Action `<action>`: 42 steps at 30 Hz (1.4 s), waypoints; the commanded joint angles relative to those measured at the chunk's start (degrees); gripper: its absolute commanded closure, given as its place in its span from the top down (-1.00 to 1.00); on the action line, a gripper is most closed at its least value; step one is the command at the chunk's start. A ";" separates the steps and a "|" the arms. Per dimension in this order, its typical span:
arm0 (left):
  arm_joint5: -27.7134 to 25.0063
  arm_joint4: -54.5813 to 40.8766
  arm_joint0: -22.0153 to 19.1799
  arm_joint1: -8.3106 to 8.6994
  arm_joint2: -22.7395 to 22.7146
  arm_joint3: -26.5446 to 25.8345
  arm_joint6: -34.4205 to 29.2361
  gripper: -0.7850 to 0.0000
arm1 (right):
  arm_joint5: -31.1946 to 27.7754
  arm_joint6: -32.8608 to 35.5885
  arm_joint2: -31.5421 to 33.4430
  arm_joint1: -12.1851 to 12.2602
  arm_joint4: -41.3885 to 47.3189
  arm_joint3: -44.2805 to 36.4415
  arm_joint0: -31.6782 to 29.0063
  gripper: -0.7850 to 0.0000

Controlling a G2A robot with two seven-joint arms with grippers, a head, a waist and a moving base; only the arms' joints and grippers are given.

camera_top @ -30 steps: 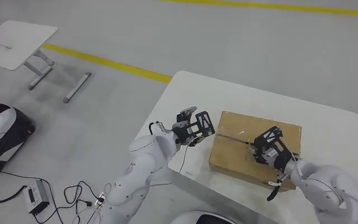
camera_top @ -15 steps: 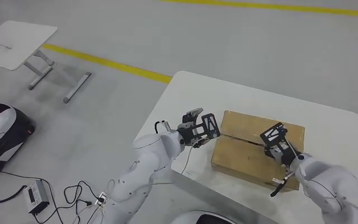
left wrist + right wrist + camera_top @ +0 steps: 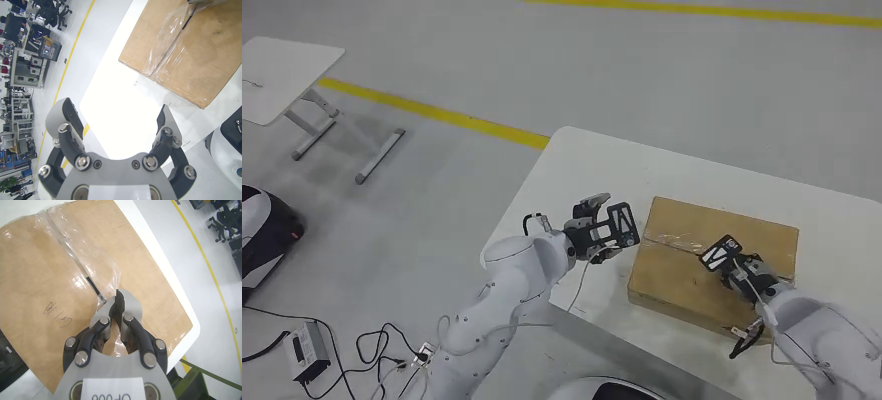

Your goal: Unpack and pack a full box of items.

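cardboard box (image 3: 712, 262) lies flat on the white table (image 3: 582, 170), clear tape (image 3: 75, 253) over its seam. right gripper (image 3: 115, 297) is clamped on a lifted tape end above the seam; pulling low along the seam should peel it cleanly. left gripper (image 3: 115, 106) hovers spread wide, just beside the box's end, not touching.

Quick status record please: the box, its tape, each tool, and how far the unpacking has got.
box: cardboard box, flaps closed, lying flat on the white table
tape: clear tape along the top seam, wrinkled, one end lifted off the cardboard
right tool: right tool shut on the lifted tape end, above the box top
left tool: left tool open, holding nothing, over the table beside the box's end, not touching it
unpacking: begun, tape partly lifted; nothing taken out
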 commanded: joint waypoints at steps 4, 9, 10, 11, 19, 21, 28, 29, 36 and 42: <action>0.04 -0.38 -0.28 0.18 0.02 -0.07 -0.12 1.00 | -0.13 0.41 -0.82 -0.40 -0.61 1.11 0.61 -0.22; -0.06 -0.47 -0.46 0.39 0.19 -0.10 -0.18 1.00 | -0.34 1.04 1.13 -0.51 3.39 -0.24 0.34 0.80; -0.04 -0.53 -0.49 0.43 0.26 -0.13 -0.19 1.00 | -0.46 1.21 2.07 -0.45 4.69 -0.85 0.01 0.91; 0.05 -0.61 -0.49 0.46 0.33 -0.16 -0.19 1.00 | -0.46 1.58 3.27 -0.36 6.45 -1.51 -0.41 0.95; -0.11 -0.81 -0.81 0.72 1.21 -0.02 -0.21 1.00 | -4.01 5.29 13.71 1.01 14.04 -6.77 -4.95 1.00; -0.05 -0.88 -0.89 0.79 1.29 0.01 -0.24 1.00 | -5.07 5.58 16.68 1.37 16.40 -7.79 -6.61 1.00; -0.17 -1.22 -0.84 1.08 1.34 -0.27 -0.37 1.00 | -5.55 1.81 31.23 2.17 35.19 -6.83 -14.23 0.92; -0.23 -1.26 -0.80 1.12 1.37 -0.32 -0.36 1.00 | -6.24 1.45 33.50 2.27 39.40 -6.30 -15.26 0.82; -0.74 -1.51 -0.93 1.38 2.02 -0.48 -0.50 1.00 | -16.60 4.17 39.30 3.09 48.49 -5.14 -22.31 0.53; -0.57 -1.67 -1.26 1.55 2.54 -0.13 -0.51 1.00 | -18.93 3.79 35.73 3.24 43.43 -8.69 -24.44 0.50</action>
